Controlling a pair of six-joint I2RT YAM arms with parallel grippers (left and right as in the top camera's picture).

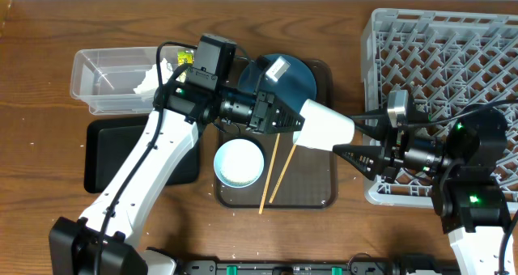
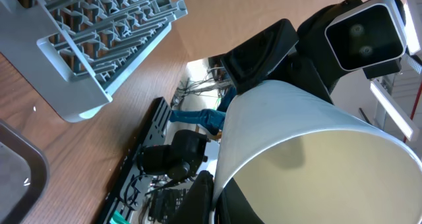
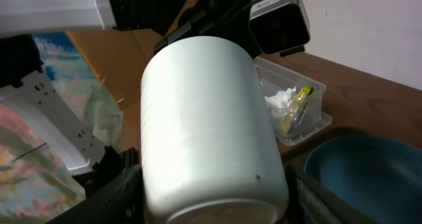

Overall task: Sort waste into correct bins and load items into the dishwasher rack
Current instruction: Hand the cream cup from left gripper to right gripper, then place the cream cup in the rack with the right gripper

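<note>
A brown wooden table (image 1: 48, 32) carries the grey rack (image 1: 437, 48) at its right edge and a brown tray (image 1: 320, 194) in the middle. Above the tray's right side the pale cup (image 1: 324, 128) hangs on its side in mid-air, between the two arms. The left gripper (image 1: 287, 117) pinches it at the rim, mouth towards that wrist. The right gripper (image 1: 348, 136) stands spread, one finger on each side of the cup's base; whether they touch the wall cannot be told. The cup looks rigid, light and smooth-walled, so likely slippery. The best hold is probably across the wall just above the base, where the right fingers already flank it, squeezed firmly before the rim is let go. If it is ceramic, a drop onto the plate (image 1: 299, 81) could chip it. The bowl (image 1: 239, 163) and chopsticks (image 1: 275, 174) lie on the tray. The tissue (image 1: 147, 82) and wrapper (image 1: 184, 58) sit in the tub (image 1: 89, 65).
</note>
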